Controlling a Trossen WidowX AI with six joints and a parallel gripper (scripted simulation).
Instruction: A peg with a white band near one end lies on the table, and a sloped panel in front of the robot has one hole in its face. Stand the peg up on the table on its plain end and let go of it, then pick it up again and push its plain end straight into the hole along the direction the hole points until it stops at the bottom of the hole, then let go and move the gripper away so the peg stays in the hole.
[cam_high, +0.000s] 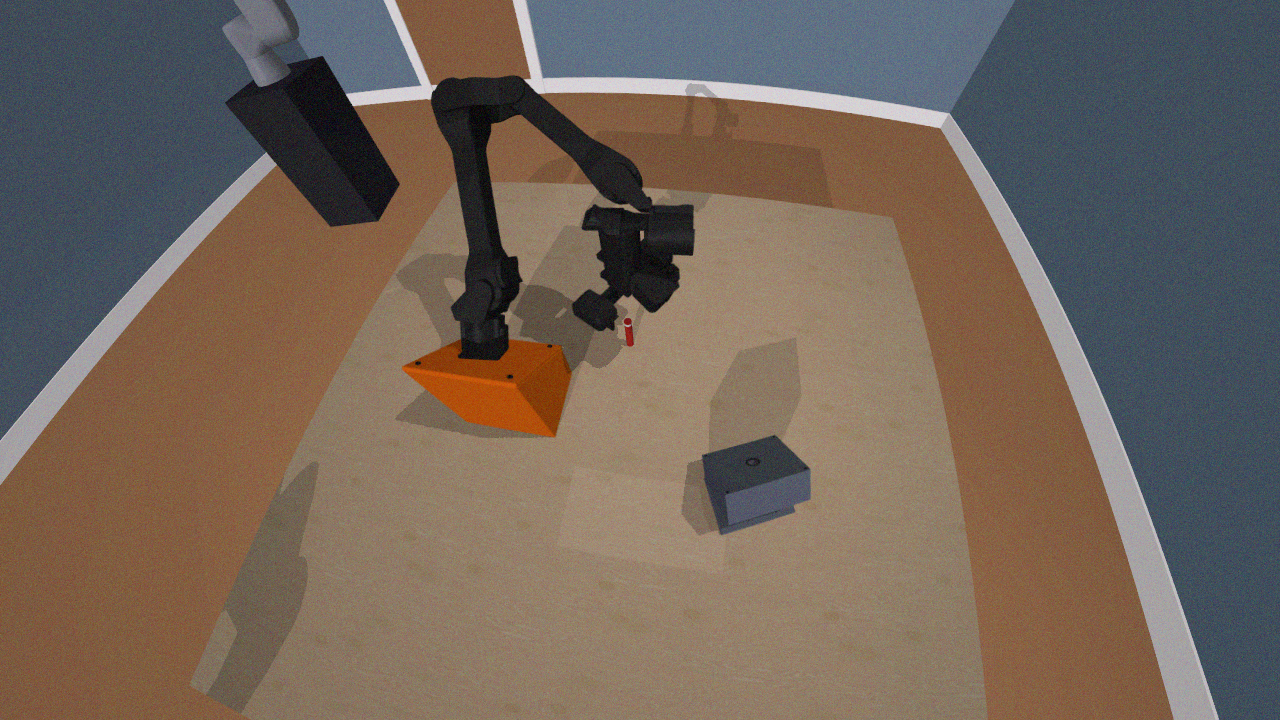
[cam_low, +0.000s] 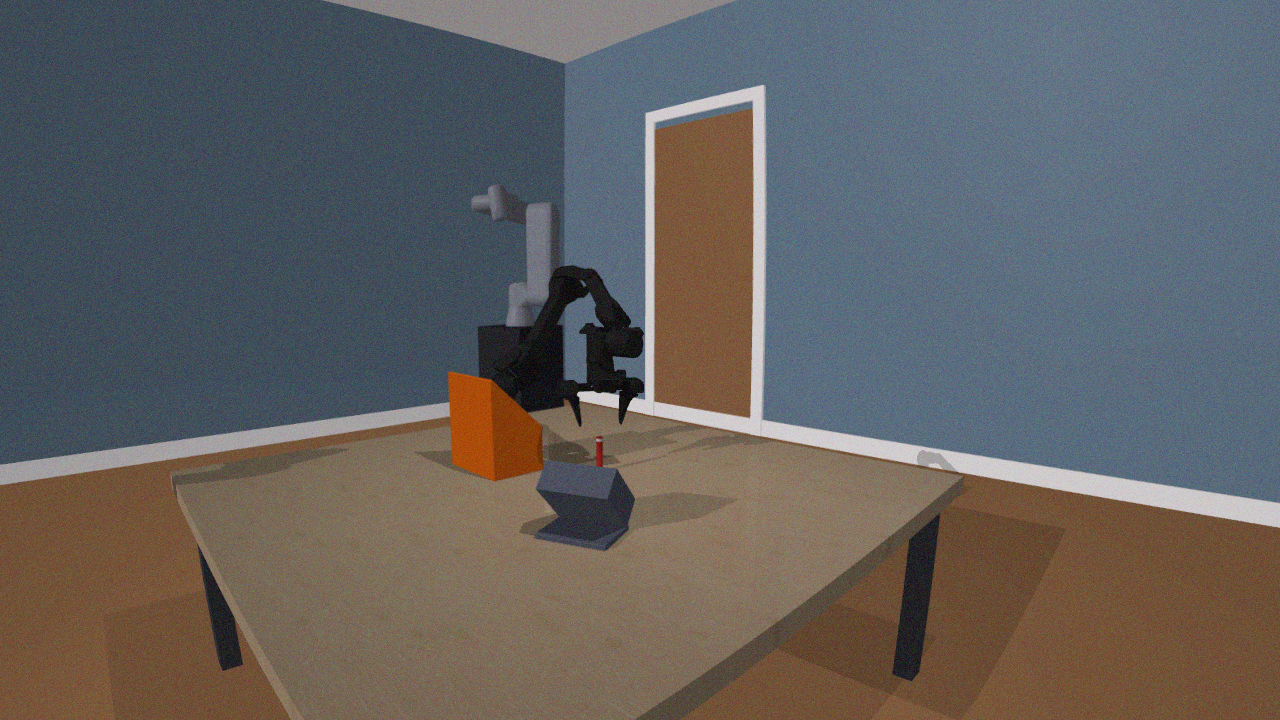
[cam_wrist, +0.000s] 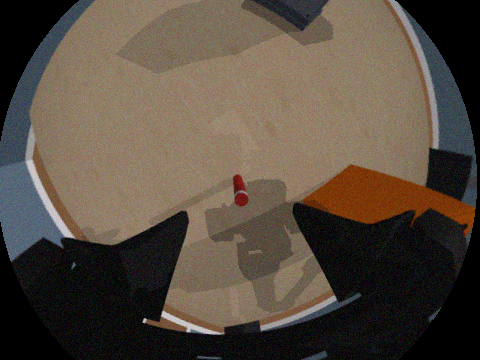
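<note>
The gripper (cam_high: 628, 315) (cam_low: 600, 423) (cam_wrist: 242, 212) was released, its two fingers spread wide with nothing between them. It pointed down above the one red peg (cam_high: 629, 333) (cam_low: 599, 453) (cam_wrist: 239, 189), apart from it. The peg stood upright on the table (cam_high: 447, 582) (cam_low: 447, 582) (cam_wrist: 150, 125), its single white band (cam_high: 628, 323) (cam_low: 599, 439) (cam_wrist: 240, 193) near the upper end, just above the middle of the top frame and near the center of the wrist frame.

The one black arm (cam_high: 478, 197) (cam_low: 617, 308) rose from an orange block (cam_high: 501, 394) (cam_low: 483, 429) (cam_wrist: 380, 190), left of center in the top frame.

One dark gray block (cam_high: 774, 492) (cam_low: 581, 479) (cam_wrist: 300, 12) sat lower right of center there, well apart from the orange one. Its sloped face had one round hole (cam_high: 752, 462), and the peg was outside it; the hole's depth could not be seen.

Farther out, at the upper left of the top frame, one light gray arm (cam_high: 268, 31) (cam_low: 541, 246) stood on one black box (cam_high: 313, 143) (cam_low: 494, 349). One brown door (cam_high: 465, 40) (cam_low: 704, 268) showed right of center in the exterior frame.
</note>
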